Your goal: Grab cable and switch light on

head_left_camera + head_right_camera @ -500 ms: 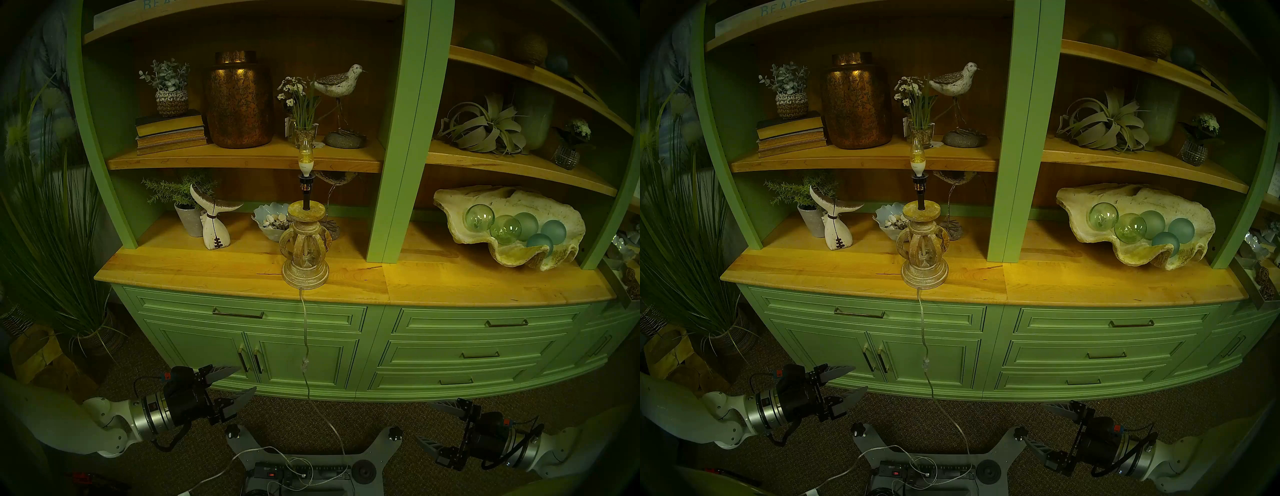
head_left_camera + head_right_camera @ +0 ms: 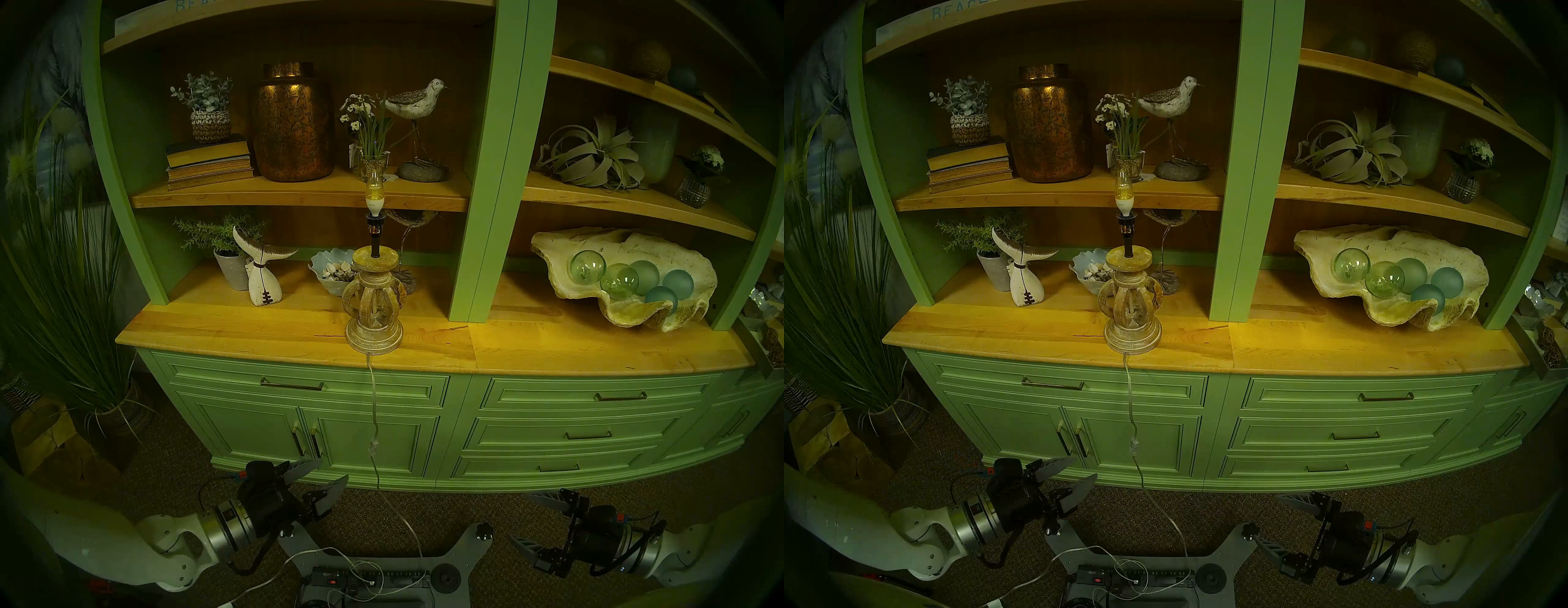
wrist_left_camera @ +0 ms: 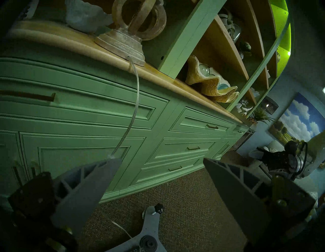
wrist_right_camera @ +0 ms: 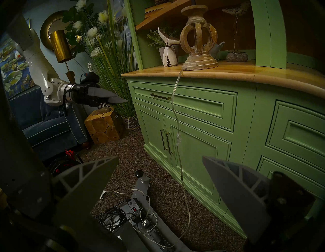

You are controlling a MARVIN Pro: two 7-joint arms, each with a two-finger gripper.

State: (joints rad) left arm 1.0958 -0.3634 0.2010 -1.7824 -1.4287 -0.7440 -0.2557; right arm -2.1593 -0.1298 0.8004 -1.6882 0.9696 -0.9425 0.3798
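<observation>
While cable (image 2: 374, 418) hangs free off bench (image 2: 237, 327), we keep both left claw (image 2: 324, 477) and right claw (image 2: 519, 518) spread, empty.

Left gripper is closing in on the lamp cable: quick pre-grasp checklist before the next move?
1. left gripper open: ok, jaws spread.
2. Gripper empty and clear of the cable: ok, it sits short of the cord.
3. Inline switch in sight: ok, hanging free in front of the cabinet door.
4. Cable path unobstructed: ok, it drops from the lamp base to the floor.
5. Light off: ok, bulb looks unlit.
6. right gripper out of the way: ok, open and empty.
</observation>
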